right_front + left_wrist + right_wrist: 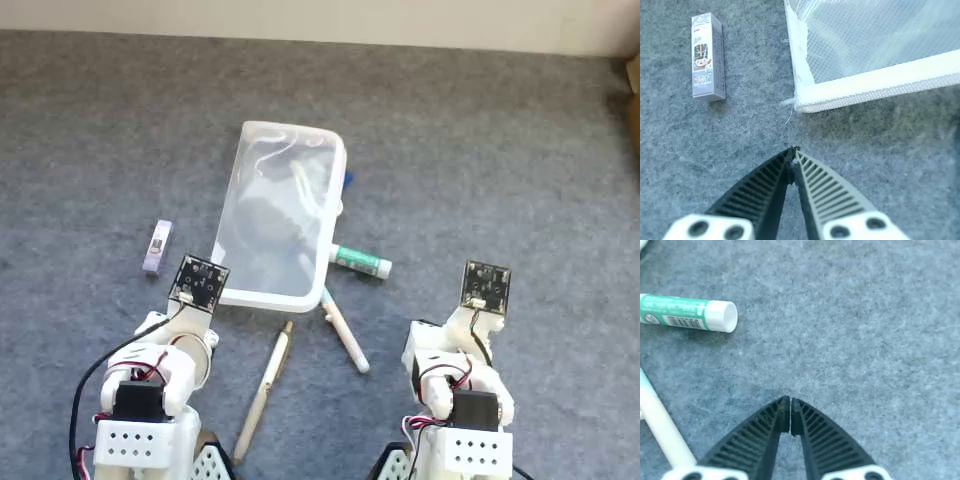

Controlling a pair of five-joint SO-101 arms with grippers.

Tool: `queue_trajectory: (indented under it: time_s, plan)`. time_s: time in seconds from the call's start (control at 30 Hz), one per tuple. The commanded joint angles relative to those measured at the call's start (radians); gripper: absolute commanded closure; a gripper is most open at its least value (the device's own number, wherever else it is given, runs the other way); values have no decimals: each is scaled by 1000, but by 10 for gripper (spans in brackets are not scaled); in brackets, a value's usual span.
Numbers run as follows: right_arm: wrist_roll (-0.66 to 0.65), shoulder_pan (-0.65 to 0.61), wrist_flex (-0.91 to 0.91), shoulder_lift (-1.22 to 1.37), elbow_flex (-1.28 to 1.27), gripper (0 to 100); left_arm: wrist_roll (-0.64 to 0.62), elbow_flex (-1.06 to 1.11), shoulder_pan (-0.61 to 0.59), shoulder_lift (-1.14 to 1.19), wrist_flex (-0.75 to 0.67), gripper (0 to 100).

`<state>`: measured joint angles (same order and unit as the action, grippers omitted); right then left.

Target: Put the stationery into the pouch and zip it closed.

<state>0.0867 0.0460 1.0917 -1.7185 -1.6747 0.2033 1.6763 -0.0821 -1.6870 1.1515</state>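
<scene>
— Arms sat closest under the high camera: the left arm (160, 385) and the right arm (455, 385), side by side at the near edge of the grey desk (520, 140).

— And the stationery?

— All of it lay outside the pouch (280, 210). The pouch rested flat ahead of the left arm, translucent with a white border, and I could not tell whether its zip was open. A lilac box (157, 247) lay apart on its left. A green glue stick (360, 262) sat just beside its right edge, and a white pen (345, 335) slanted away from the near right corner. A cream pen (265, 390) lay between the arms.

— What did the left wrist view show?

— The left gripper (792, 150) was closed, tips pressed together, holding nothing, above bare desk. The pouch's mesh corner was near the tips but apart from them. The lilac box lay farther off.

— And the right wrist view?

— The right gripper (790, 400) was closed as well, with a hairline slit between the tips and nothing in it. It touched neither the white-capped glue stick nor the white pen, which both lay off to one side.
</scene>
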Motion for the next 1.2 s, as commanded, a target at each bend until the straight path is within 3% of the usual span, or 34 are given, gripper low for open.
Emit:
queue_trajectory:
  time_s: [0.0,0.7,0.97,1.17]
  plan:
    - [-9,7,4,-15,-117,990,-6,27,-5,-12,5,993]
    - [-6,7,4,-15,-117,990,-6,27,-5,-12,5,993]
    - [-9,7,8,-15,-117,990,-6,27,88,-12,6,993]
    - [-9,15,5,-15,-111,990,-5,-33,-50,-13,18,993]
